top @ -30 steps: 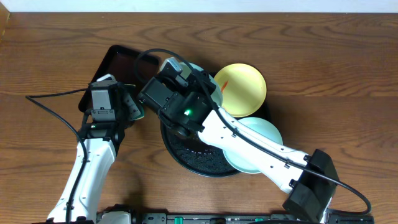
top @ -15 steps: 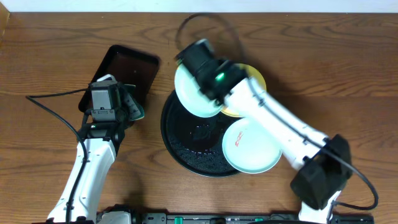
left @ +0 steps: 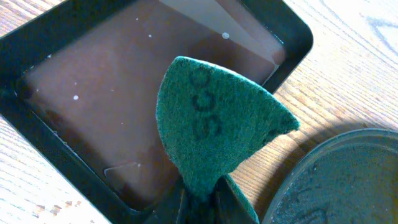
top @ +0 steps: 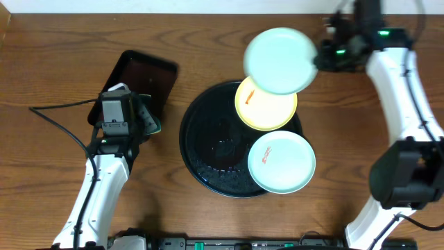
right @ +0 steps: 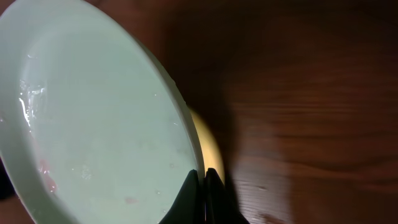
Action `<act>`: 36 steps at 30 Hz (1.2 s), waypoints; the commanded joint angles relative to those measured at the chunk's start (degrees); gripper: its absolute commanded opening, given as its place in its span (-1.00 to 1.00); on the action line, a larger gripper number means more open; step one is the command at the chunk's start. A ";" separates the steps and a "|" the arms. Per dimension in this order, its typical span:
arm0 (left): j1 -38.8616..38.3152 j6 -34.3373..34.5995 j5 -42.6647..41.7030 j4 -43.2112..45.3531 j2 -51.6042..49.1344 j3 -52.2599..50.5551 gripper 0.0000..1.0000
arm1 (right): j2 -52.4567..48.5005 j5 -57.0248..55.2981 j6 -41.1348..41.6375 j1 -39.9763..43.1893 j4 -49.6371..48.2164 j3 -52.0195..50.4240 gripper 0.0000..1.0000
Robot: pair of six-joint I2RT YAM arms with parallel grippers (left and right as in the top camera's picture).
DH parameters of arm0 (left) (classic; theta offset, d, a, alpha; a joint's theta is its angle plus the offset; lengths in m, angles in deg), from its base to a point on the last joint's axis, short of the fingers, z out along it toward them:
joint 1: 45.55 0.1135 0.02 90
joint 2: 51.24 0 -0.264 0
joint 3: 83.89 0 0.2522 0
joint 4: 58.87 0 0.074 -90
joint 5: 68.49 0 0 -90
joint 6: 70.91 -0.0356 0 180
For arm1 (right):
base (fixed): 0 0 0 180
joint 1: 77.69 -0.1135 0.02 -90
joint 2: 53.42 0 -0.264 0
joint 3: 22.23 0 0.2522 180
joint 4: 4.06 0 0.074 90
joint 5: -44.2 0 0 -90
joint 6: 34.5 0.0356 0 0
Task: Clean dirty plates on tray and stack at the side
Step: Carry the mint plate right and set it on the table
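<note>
Plates were in two places. One mint plate [top: 279, 61] hung tilted, pinched by its rim in the right jaws. It reached out ahead of them, above the far edge of the yellow plate [top: 266, 107]. The yellow plate and a second mint plate [top: 281, 162] lay on the round black tray [top: 208, 156], well below those jaws, and each showed a red-orange smear.

A second before, the right jaws had been high over the tray, close to the left jaws. They had since swung the plate down and off toward the far right of the tabletop [top: 69, 42].

The left jaws had not moved. They were pressed together on a folded green scouring pad [left: 214, 124], which stood up out of them over the rectangular tray [left: 62, 137].

Scrubbing of the carried plate looked finished, though a faint pink trace still showed in the wrist view, and the plate seemed bound for the stacking spot. Two smeared plates remained.
</note>
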State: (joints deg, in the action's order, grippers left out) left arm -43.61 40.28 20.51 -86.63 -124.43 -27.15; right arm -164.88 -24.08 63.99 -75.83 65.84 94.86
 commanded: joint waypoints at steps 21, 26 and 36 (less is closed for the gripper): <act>0.31 4.42 0.09 -0.61 0.52 -0.02 -0.85 | 2.49 0.15 4.81 17.94 -8.90 -15.41 -0.97; 0.31 4.42 0.09 -1.60 0.52 -0.02 -0.85 | 2.49 0.17 7.39 17.94 -14.40 -21.62 -0.98; 0.31 4.42 0.09 -1.57 0.52 -0.02 -0.85 | 2.49 -0.87 7.37 17.86 -16.24 -24.35 -0.97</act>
State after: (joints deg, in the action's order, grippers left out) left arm -43.59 44.58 20.51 -88.09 -124.43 -27.15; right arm -164.25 -24.93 70.41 -57.68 50.26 70.66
